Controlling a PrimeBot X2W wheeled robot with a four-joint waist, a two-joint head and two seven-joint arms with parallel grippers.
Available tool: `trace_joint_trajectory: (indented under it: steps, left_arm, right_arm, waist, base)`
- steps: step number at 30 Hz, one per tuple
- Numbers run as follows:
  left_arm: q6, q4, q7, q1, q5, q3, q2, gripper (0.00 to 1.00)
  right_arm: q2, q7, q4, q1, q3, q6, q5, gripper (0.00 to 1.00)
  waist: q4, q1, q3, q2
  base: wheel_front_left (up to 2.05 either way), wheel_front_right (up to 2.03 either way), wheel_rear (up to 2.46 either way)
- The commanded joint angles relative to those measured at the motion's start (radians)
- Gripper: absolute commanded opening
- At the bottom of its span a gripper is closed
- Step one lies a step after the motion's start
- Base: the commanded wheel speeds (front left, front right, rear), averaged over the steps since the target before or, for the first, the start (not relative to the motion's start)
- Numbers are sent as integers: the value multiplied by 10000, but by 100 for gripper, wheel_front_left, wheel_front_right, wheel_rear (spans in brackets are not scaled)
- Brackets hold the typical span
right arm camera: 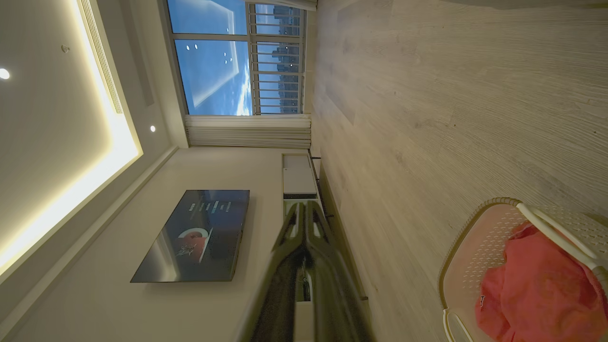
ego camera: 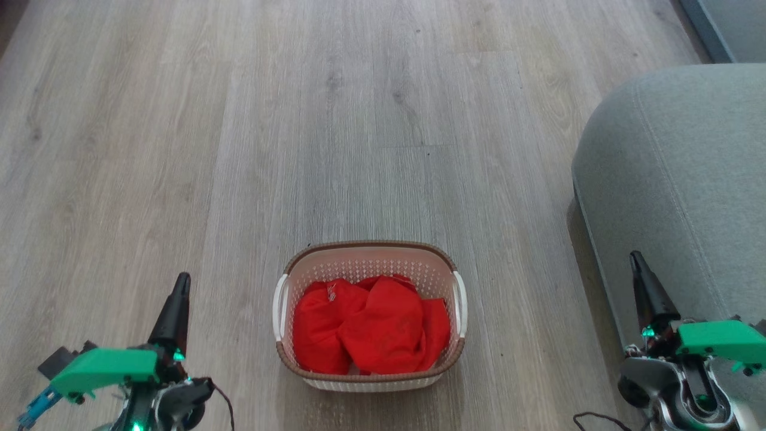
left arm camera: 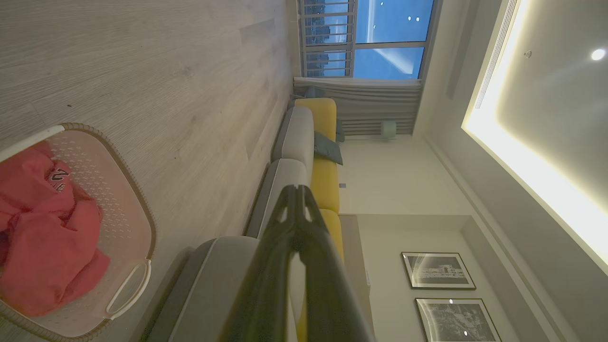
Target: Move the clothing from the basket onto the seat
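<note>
Red clothing (ego camera: 368, 326) lies crumpled in the cream basket (ego camera: 368, 254) with a brown rim, low and central on the floor in the head view. The grey-green seat (ego camera: 688, 179) fills the right side. My left gripper (ego camera: 181, 282) hangs shut to the basket's left, holding nothing. My right gripper (ego camera: 635, 258) is shut too, empty, in front of the seat's edge. The left wrist view has the basket (left arm camera: 128, 209) and clothing (left arm camera: 47, 237) at its left, fingertips (left arm camera: 297, 191) together. In the right wrist view the basket (right arm camera: 475, 247) and clothing (right arm camera: 541, 285) sit lower right, fingertips (right arm camera: 304, 205) together.
Pale wooden floor (ego camera: 299, 120) stretches ahead of the basket and to its left. A grey and yellow sofa (left arm camera: 304, 137) runs toward a window in the left wrist view. A wall television (right arm camera: 194, 235) and a low cabinet (right arm camera: 298, 175) appear in the right wrist view.
</note>
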Motion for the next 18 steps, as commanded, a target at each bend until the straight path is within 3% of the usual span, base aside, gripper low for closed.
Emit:
trace_joint_trajectory:
  steps: [1, 18]
  left_arm:
    - [-92, -336, 70, -481, -68, 340, 104, 0]
    - [-92, -336, 70, -481, -68, 339, 104, 0]
  right_arm:
    - [-35, 41, -393, -367, 178, 0, 64, 0]
    - [-35, 41, -393, -367, 178, 0, 64, 0]
  waist:
    - [0, 0, 0, 0]
    - [0, 0, 0, 0]
  base:
    - [0, 0, 0]
    - [0, 0, 0]
